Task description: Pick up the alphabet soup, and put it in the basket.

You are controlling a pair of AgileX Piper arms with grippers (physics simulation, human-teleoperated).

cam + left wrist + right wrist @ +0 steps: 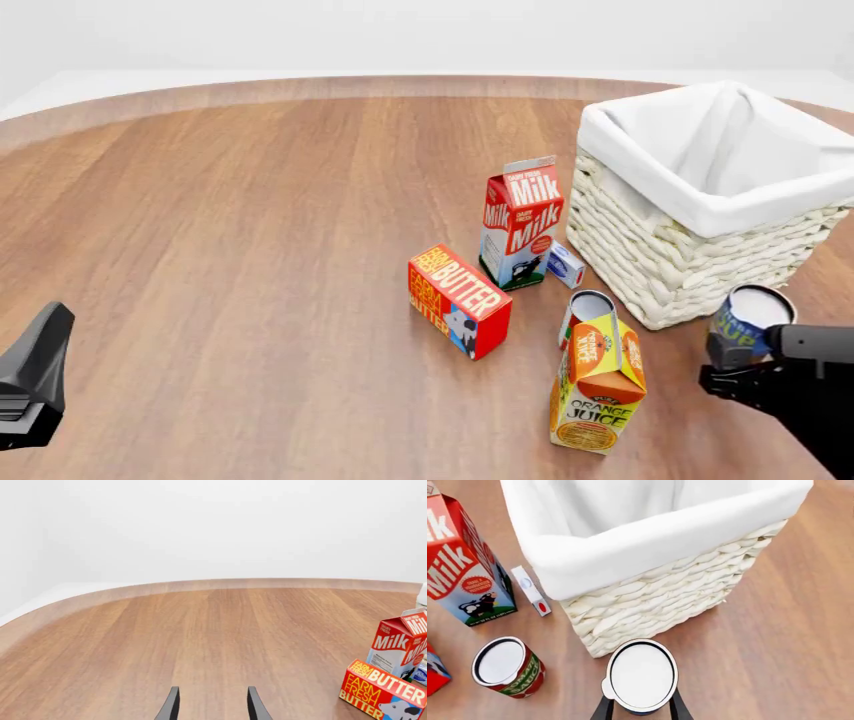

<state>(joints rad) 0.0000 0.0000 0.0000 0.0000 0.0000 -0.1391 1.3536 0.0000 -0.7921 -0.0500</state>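
Round wooden table (240, 230), warm brown plank-grain top with a paler lighter-toned band along its curved edge. Beyond the far edge a flat off-white surface, then a plain white wall (220, 525), no windows, no seams, no other furniture visible. Light is soft, even, diffuse; only faint short shadows on the wood. Floor itself can't be made out separately from the white surround.
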